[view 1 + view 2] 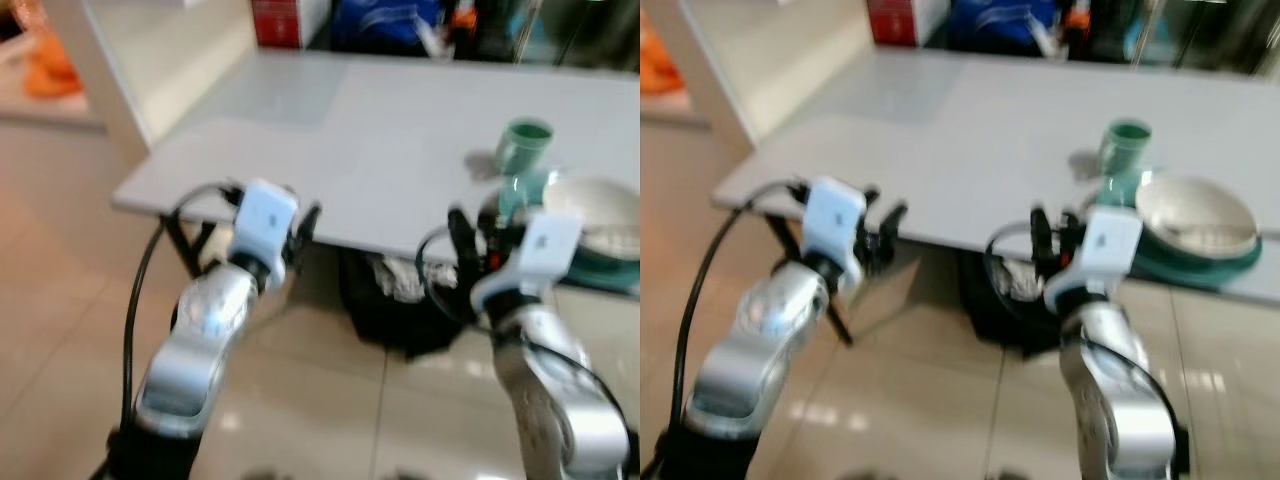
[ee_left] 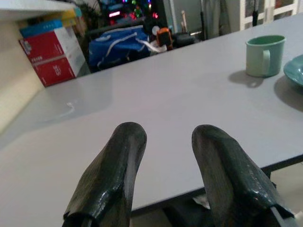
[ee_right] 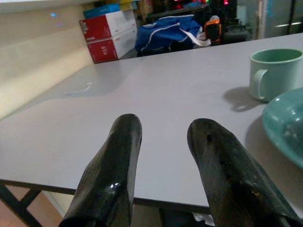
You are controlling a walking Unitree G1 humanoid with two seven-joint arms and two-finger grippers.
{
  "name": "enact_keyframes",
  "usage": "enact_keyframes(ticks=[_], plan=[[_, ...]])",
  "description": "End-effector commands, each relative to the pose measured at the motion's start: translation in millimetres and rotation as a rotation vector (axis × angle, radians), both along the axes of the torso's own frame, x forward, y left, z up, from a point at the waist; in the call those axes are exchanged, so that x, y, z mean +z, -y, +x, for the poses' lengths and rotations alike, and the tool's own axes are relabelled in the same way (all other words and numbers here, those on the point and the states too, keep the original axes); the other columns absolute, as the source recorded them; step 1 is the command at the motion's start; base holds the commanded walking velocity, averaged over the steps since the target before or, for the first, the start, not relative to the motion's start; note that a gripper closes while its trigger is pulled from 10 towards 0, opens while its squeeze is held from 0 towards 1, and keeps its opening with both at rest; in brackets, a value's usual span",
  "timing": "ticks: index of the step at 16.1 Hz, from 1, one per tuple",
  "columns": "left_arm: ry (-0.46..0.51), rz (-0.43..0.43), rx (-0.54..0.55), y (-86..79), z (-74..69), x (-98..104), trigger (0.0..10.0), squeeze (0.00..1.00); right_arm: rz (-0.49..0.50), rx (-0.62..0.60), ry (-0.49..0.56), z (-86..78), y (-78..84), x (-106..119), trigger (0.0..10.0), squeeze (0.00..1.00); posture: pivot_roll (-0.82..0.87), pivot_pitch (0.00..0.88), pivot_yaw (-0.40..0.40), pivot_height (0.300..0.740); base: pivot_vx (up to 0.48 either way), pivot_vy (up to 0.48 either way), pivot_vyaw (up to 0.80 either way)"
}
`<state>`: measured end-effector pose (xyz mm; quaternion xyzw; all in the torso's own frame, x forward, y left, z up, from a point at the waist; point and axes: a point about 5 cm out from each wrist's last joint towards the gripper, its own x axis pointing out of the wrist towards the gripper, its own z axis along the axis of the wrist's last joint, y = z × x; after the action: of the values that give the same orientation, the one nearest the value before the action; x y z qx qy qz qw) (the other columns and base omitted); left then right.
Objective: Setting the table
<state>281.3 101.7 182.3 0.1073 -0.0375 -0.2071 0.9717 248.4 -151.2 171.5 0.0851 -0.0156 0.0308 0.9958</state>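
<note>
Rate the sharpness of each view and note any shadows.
Left and right eye views: motion-blurred throughout, glare patches on the floor tiles. Left wrist view: sharp, green mug casting a soft shadow on the grey table. Right wrist view: sharp too, right fingertips close-up and dark.

Grey table (image 1: 330,150) on a tiled floor (image 1: 60,300), green mug (image 1: 524,148) near its edge, teal plate (image 1: 1195,262) just beside the mug.

Left gripper (image 2: 163,156) fingers parted over grey table (image 2: 156,101) edge — green mug (image 2: 264,56) upright beyond, red box (image 2: 52,56) behind.
</note>
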Motion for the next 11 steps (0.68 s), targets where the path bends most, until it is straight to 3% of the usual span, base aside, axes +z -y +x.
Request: enact_keyframes(ticks=[1, 11], plan=[[0.025, 0.023, 0.05, -10.7, 1.4, 4.3, 10.0, 0.0, 0.004, 0.026, 0.012, 2.8, -6.5, 2.4, 10.0, 0.0, -0.02, 0.049, 0.031, 0.74, 0.0, 0.48, -0.8], [0.032, 0.025, 0.106, -22.8, -1.7, 5.1, 10.0, 0.0, -0.027, 0.109, 0.026, 11.7, -19.1, 2.6, 10.0, 0.0, 0.0, 0.034, 0.007, 0.74, 0.0, 0.48, -0.8]])
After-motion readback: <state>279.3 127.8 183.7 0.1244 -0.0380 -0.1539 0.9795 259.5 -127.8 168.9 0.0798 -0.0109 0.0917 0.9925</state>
